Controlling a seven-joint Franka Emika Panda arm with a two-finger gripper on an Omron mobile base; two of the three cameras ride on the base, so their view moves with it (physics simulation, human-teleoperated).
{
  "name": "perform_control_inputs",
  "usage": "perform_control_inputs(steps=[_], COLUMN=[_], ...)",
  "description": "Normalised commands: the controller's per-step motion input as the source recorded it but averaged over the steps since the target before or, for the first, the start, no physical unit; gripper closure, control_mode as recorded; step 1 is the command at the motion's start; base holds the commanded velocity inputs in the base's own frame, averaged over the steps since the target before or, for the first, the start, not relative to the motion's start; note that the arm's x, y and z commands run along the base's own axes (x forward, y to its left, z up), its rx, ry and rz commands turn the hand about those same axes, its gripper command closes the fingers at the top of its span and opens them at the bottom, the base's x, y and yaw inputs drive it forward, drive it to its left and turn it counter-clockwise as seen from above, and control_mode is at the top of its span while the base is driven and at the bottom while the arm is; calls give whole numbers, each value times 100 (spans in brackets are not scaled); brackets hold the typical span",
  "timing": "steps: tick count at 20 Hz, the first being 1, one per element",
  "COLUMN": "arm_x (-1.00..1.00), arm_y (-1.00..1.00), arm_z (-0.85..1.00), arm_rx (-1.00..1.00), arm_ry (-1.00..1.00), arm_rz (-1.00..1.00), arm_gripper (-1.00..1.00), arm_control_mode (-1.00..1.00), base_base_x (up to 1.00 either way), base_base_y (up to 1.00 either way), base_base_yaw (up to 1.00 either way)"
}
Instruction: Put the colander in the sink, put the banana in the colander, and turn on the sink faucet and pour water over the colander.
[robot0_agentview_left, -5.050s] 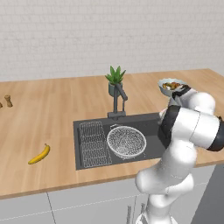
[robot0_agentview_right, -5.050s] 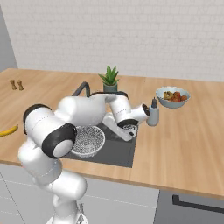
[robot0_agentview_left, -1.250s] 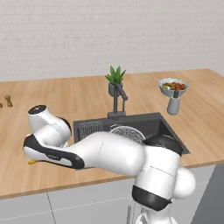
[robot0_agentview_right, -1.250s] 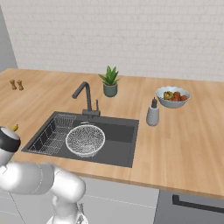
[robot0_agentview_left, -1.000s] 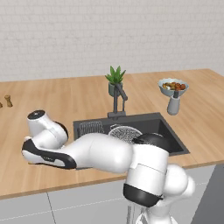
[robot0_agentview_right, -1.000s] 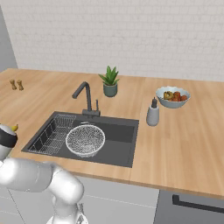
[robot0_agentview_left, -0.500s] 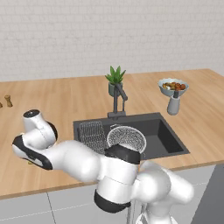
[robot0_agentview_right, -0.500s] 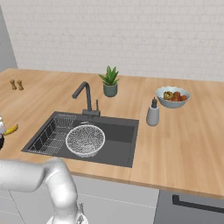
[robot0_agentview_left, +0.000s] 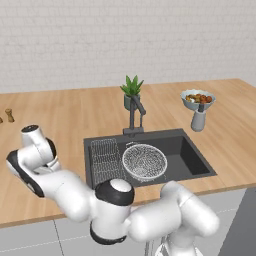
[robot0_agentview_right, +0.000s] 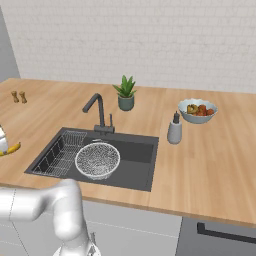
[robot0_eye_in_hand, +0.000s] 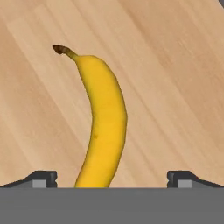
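The colander (robot0_agentview_left: 144, 161) sits in the sink (robot0_agentview_left: 197, 162), so the banana step is on. The claw (robot0_eye_in_hand: 111, 178) is wide open, right over the banana (robot0_eye_in_hand: 103, 127) lying on the table (robot0_eye_in_hand: 175, 87). Next it should go down and squeeze.

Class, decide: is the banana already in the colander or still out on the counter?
Out. The banana lies on bare wood counter; the colander sits in the sink holding nothing.

arm (robot0_agentview_left: 150, 220): glossy white, rounded bulbous links | joints: dark grey/black caps and bands | fingers (robot0_eye_in_hand: 43, 178): two small dark tips with grey square pads
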Motion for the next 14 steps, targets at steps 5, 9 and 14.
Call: perform_control_inputs(steps=[5,9,14], arm_x=[0,0,0], arm_y=[0,0,0], arm_z=[-51,-60,-63], arm_rx=[0,0,0], arm_ry=[0,-5,-6], arm_rz=[-8,-7,-6], arm_gripper=[-100,-100,-100], arm_control_mode=[-100,-100,-100], base_base_x=[0,0,0], base_base_y=[0,0,0], base_base_yaw=[0,0,0])
